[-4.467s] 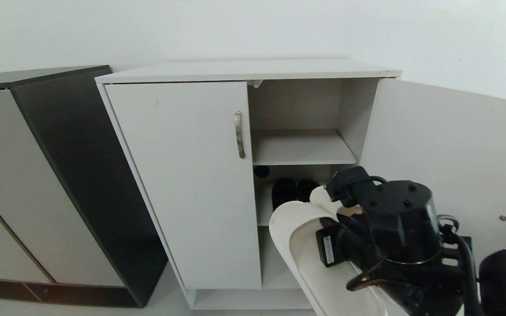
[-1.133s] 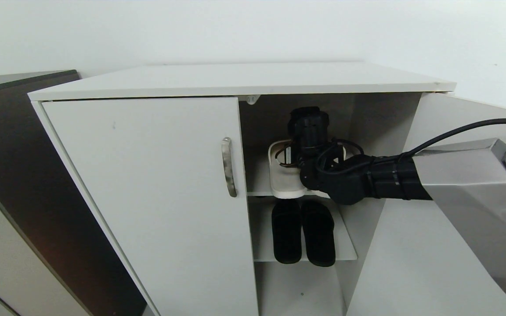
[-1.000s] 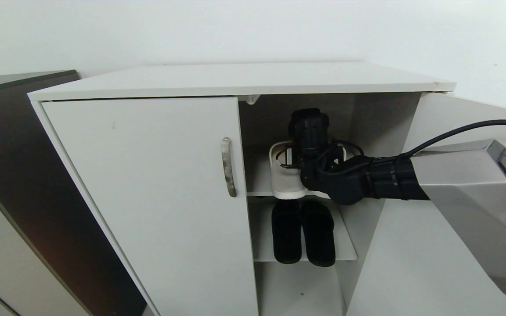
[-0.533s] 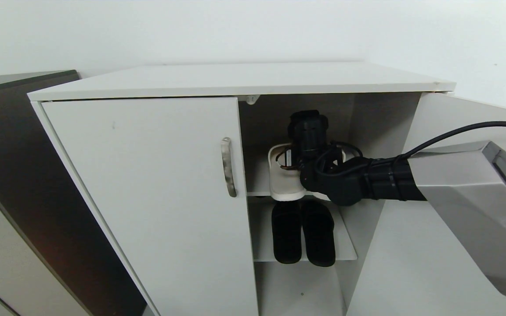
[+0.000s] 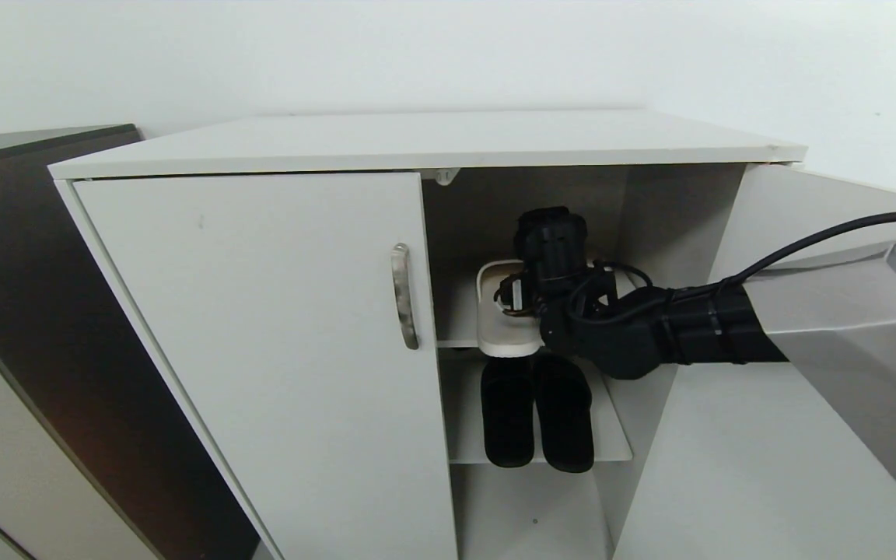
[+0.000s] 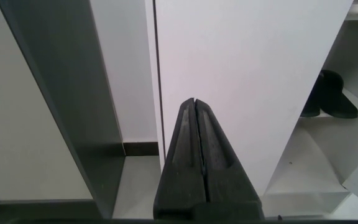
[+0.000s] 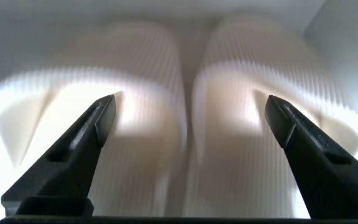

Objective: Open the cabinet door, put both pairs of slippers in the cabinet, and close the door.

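The white two-door cabinet [image 5: 417, 140] stands with its left door [image 5: 261, 350] shut and its right door [image 5: 728, 467] swung wide outward. The right arm enters through the open half, between the left door's free edge and the cabinet's right wall. On the cabinet's upper shelf [image 5: 454, 319] lies the pair of white ribbed slippers [image 5: 501, 330], side by side. The heel of the slipper nearer the left door sits just over the shelf's front edge. The right gripper [image 7: 189, 102] is just over them with its fingers spread wide, one toward each outer side of the pair, gripping nothing. The pair of black slippers [image 5: 537, 420] lies on the cabinet's next shelf down, heels at its front edge. The left gripper [image 6: 194, 106], fingers pressed together and holding nothing, sits low in front of the shut left door. It is near the cabinet's left edge and the dark-sided cabinet [image 5: 28, 311] beside it.
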You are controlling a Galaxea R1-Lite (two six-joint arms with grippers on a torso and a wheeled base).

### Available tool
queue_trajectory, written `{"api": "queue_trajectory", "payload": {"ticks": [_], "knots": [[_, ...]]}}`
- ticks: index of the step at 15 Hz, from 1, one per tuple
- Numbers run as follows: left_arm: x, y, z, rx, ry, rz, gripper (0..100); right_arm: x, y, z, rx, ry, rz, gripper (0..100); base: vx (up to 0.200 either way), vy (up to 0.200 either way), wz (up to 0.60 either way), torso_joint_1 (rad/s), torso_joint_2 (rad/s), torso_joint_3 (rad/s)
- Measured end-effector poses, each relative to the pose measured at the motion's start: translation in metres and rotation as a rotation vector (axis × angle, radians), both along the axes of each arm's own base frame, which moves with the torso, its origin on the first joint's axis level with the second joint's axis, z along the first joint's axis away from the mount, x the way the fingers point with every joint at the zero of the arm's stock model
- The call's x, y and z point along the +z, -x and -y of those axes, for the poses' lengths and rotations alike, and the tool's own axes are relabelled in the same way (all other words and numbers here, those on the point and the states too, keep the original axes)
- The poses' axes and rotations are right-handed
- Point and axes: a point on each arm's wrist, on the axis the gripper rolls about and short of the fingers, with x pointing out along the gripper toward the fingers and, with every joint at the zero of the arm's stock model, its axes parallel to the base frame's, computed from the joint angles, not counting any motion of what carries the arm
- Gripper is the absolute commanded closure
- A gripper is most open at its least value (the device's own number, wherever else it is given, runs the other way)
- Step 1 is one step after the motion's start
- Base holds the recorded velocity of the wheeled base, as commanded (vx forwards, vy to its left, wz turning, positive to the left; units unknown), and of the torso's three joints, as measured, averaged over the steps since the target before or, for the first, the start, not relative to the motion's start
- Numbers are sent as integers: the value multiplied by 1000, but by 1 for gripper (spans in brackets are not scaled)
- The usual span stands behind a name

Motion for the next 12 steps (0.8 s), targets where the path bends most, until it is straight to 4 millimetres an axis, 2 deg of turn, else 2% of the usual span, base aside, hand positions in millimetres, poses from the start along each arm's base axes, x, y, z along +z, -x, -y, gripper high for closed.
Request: {"api": "queue_trajectory", "payload": {"ticks": [4, 8, 9, 12], "knots": [[0, 0, 0, 0, 0, 0, 100, 2, 39, 5, 51, -2, 1, 0, 0, 0, 0, 0, 0, 0], [0, 0, 0, 0, -1, 0, 100, 12, 94, 16, 128, -28, 28, 0, 0, 0, 0, 0, 0, 0], [0, 0, 0, 0, -1, 0, 100, 16, 111, 20, 155, -35, 34, 100, 0, 0, 0, 0, 0, 0], [0, 0, 0, 0, 0, 0, 100, 17, 157, 36, 235, -60, 27, 100, 0, 0, 0, 0, 0, 0]]}}
